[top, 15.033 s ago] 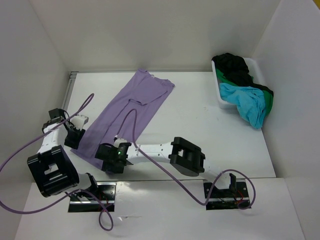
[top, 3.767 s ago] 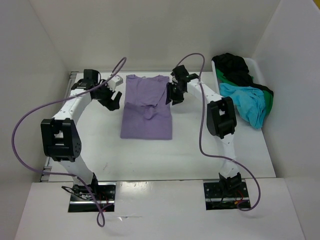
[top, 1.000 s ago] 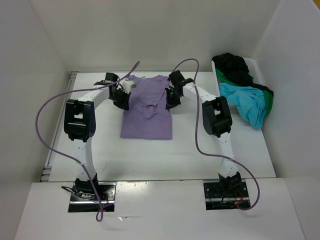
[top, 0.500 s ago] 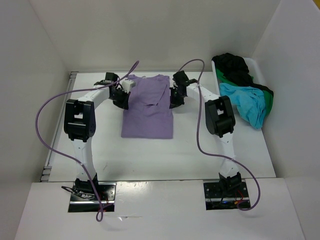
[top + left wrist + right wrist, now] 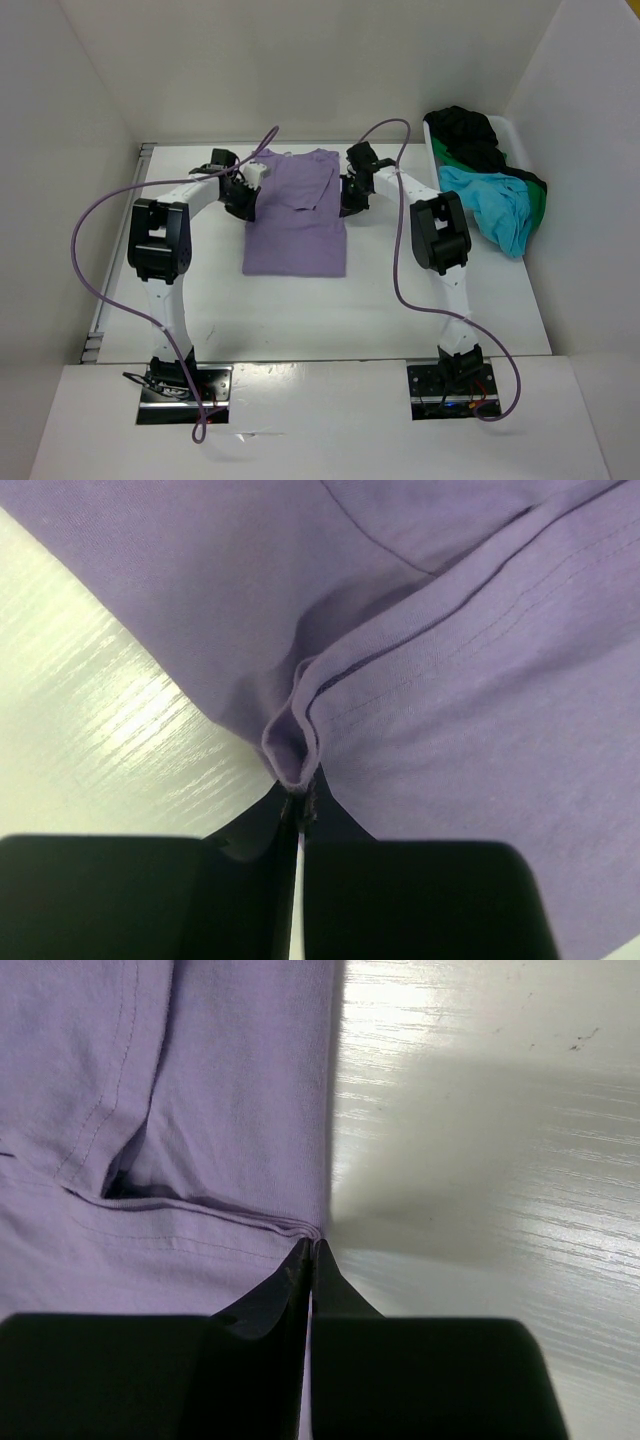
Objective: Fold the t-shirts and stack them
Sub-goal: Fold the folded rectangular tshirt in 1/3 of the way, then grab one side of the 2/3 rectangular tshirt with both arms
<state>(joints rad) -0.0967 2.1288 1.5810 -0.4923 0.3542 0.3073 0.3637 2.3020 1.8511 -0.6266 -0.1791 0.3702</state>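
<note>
The worktop (image 5: 300, 310) is plain white with a faint streaked sheen, closed in by white walls (image 5: 300, 70) at the back and on both sides. At its far right edge stands a white bin (image 5: 436, 180) heaped with a black shirt (image 5: 470, 135), a turquoise shirt (image 5: 490, 205) and a green shirt (image 5: 537, 207), the turquoise one spilling over the near rim. Purple cables (image 5: 90, 230) loop above both arms.

The lavender shirt (image 5: 295, 225) lies flat at the far middle of the worktop as an upright rectangle, its upper part doubled over itself. The left gripper (image 5: 298, 802) sits at the shirt's left edge about halfway down, its jaws pressed together on a small puckered fold of the cloth. The right gripper (image 5: 308, 1252) sits at the right edge opposite, its jaws nipped tight on the hem where the layers meet, with bare worktop just beside it.

Fifteen seconds ago the shirt stretched out long and slanted across the left of the worktop, with both arms low at its near end. Nearly four seconds ago it was already a rectangle, and both arms hovered just off its upper corners. One second ago the right arm's jaws were slightly apart at the edge; now they are closed on it. The shirt's near edge has crept a little to the right. The bin's pile looks the same throughout.
</note>
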